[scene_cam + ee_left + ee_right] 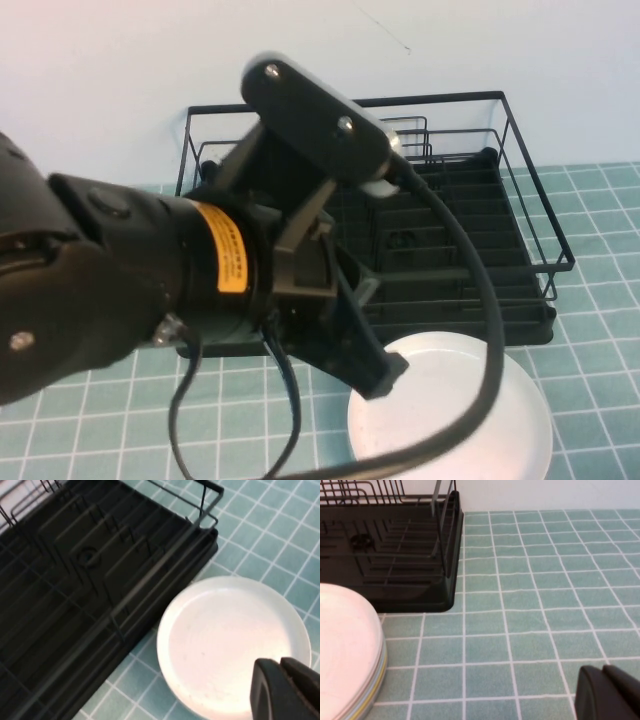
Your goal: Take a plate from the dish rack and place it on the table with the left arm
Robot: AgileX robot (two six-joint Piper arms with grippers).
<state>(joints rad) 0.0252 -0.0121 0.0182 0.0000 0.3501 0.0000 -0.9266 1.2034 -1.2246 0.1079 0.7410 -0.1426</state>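
Observation:
The cream-white plate [470, 410] lies flat on the teal tiled table [590, 300], just in front of the black wire dish rack [470, 220]. My left arm fills the left of the high view. My left gripper [385, 375] hangs just above the plate's left rim, shut and empty. In the left wrist view the plate [225, 640] lies beside the rack's corner [75, 580], with my left gripper [281, 664] over its edge. My right gripper [603, 672] is shut and empty over bare tiles. That view also shows the plate [345, 650] and the rack [395, 555].
The rack's ribbed tray [45, 610] holds no dishes in what shows. A black cable [480, 300] loops from the left arm across the rack and the plate. A pale wall stands behind the rack. Bare tiles [545, 605] lie to the right of the rack.

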